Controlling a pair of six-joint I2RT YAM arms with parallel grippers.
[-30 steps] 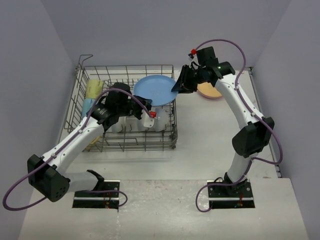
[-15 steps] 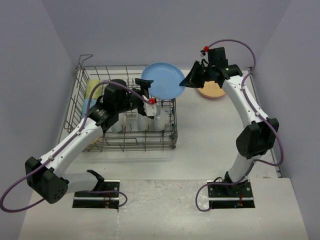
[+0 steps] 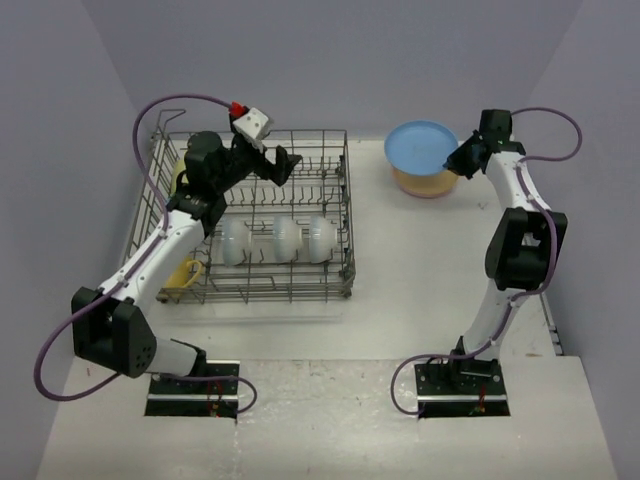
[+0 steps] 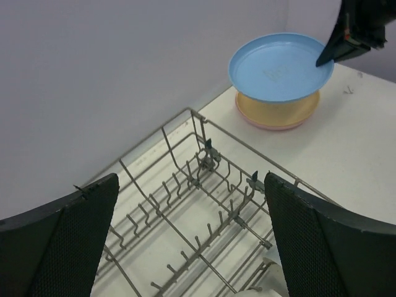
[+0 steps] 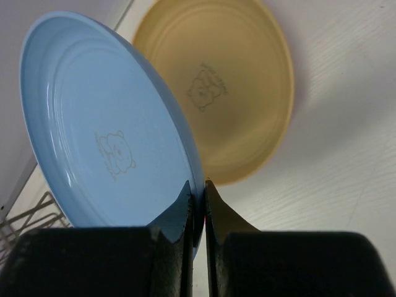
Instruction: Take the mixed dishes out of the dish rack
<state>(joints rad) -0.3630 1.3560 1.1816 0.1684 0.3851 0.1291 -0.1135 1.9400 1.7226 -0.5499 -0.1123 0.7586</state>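
Observation:
The blue plate [image 3: 420, 146] hangs tilted just above an orange-yellow plate [image 3: 421, 184] on the table at the back right. My right gripper [image 3: 456, 160] is shut on the blue plate's right rim. In the right wrist view, that gripper [image 5: 198, 193] pinches the blue plate's [image 5: 105, 136] edge over the orange-yellow plate [image 5: 229, 93]. My left gripper [image 3: 280, 163] is open and holds nothing above the back of the dish rack [image 3: 347, 215]. The left wrist view shows that gripper [image 4: 192, 247] over bare tines. Three white bowls [image 3: 286, 240] stand in a row in the rack. A yellow mug [image 3: 187, 273] sits at the rack's front left.
A pale yellow-green mug [image 3: 180, 178] shows behind my left arm at the rack's left side. The rack's wire handle [image 3: 170, 118] sticks up at its back left corner. Walls close in the table on the left, back and right.
My right gripper carried the blue plate out of the rack and rightward to above the orange-yellow plate. My left gripper opened, then rose and swung back over the rack's rear.

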